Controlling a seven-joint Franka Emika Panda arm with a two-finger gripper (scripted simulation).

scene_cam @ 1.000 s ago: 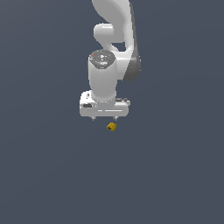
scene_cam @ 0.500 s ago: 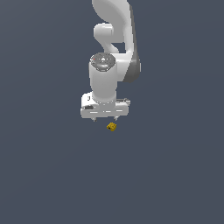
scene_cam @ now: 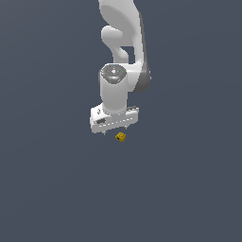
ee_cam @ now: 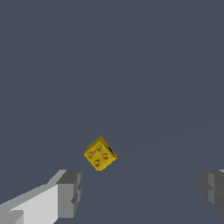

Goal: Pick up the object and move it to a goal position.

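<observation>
The yellow block (ee_cam: 100, 153) is judged light and rigid, best gripped across opposite flat sides. The end effector (ee_cam: 140, 192) is released, with nothing held.

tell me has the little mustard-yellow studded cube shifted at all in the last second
No. The small mustard-yellow studded cube sits at the same spot in the exterior view throughout, just below the white tool, which has turned a little.

Flat even render light, sharp focus, no glare
</observation>
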